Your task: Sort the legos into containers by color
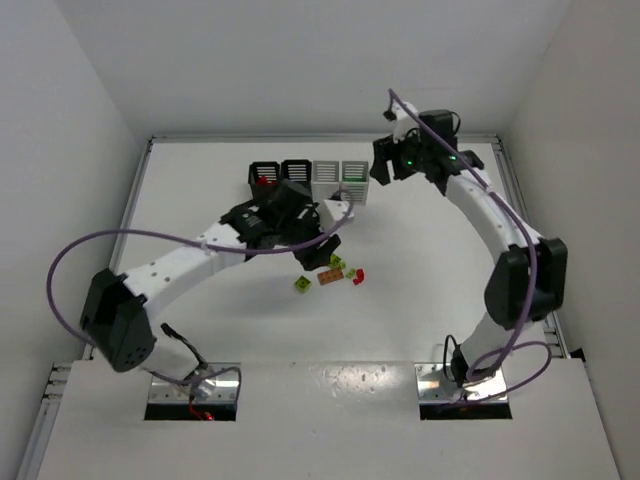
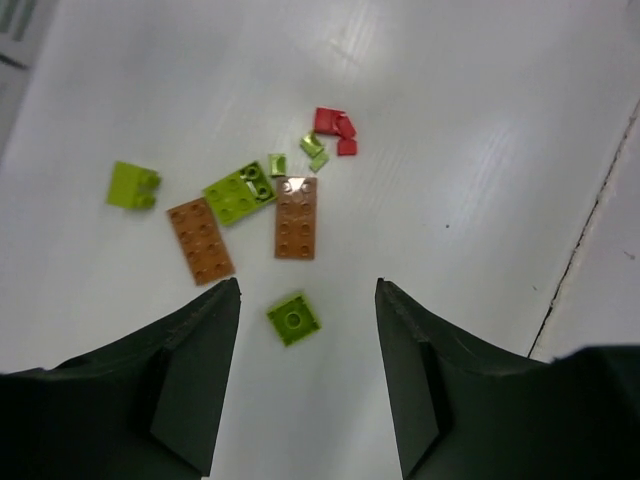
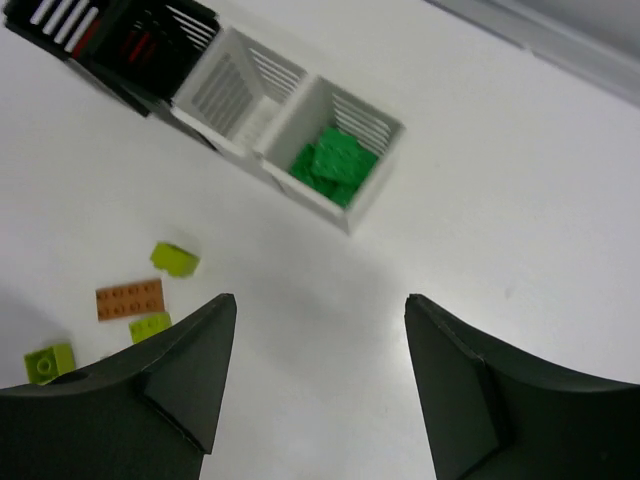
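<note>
Several loose legos lie in a small heap on the white table (image 1: 420, 260). In the left wrist view I see two orange-tan plates (image 2: 296, 217), yellow-green plates (image 2: 240, 192), a yellow-green brick (image 2: 133, 186), red pieces (image 2: 336, 128) and a yellow-green square (image 2: 294, 319). My left gripper (image 2: 308, 290) is open and empty, hovering over the heap (image 1: 330, 275), with the square between its jaws below. The four containers stand in a row at the back: two black (image 1: 264, 175) and two white (image 1: 354, 172). My right gripper (image 3: 320, 305) is open and empty beside the white bin with green legos (image 3: 335, 160).
The left black bin shows red inside (image 1: 265, 181). The other white bin (image 3: 235, 90) looks empty in the right wrist view. White walls close the table at the back and on both sides. Purple cables loop off both arms.
</note>
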